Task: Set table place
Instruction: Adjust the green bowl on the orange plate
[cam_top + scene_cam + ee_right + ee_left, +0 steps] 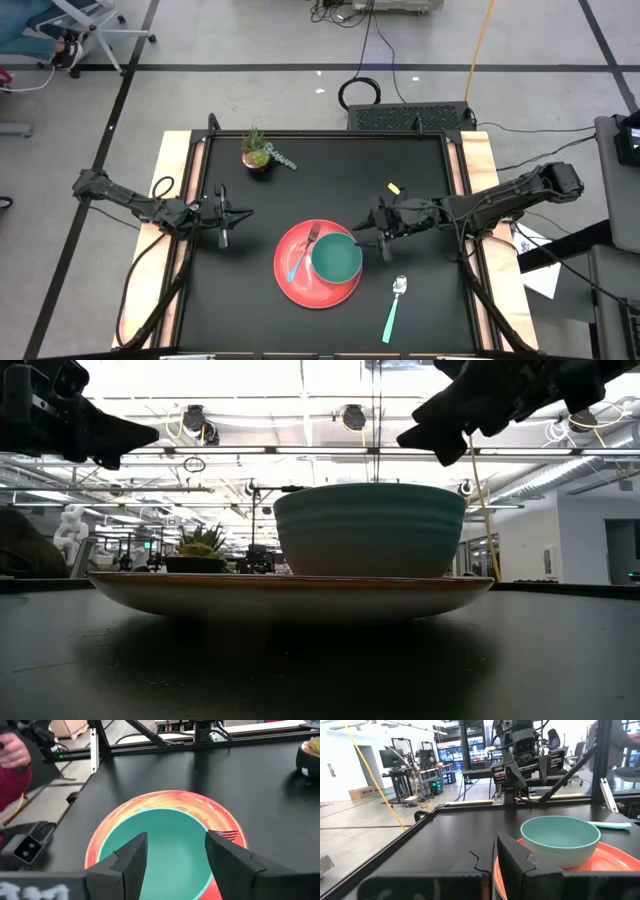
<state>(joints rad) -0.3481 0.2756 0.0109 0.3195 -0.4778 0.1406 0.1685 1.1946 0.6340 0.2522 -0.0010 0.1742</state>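
One spoon (394, 309) lies nearest the front edge of the table (250, 300), bowl end pointing away and light-teal handle angled toward the edge, clear of the plate on its right side. Just behind it sits one round red plate (295, 280), centred slightly right of the table's middle. The plate carries two items: one teal bowl (336, 257), set upright on the plate's right portion, and one fork (303, 252), resting on the plate's left portion beside the bowl, tines pointing away. In the low view the bowl (362, 530) stands level on the plate (290, 592). Two arms flank this setting at about the same depth. The right gripper (383, 243) hangs just above the right rim of the bowl, not touching it; the right wrist view shows its two fingers (131, 855) spread apart with the bowl (160, 845) visible between them and nothing held. The left gripper (226, 213) hovers over bare tabletop well to the left of the plate; its fingers are closed together and empty, and in the left wrist view the bowl (560, 839) and plate (615, 865) lie ahead of it. Farther back, one small yellow part shows on the right arm. Farthest, near the rear edge and left of centre, stands one small potted plant (260, 152).
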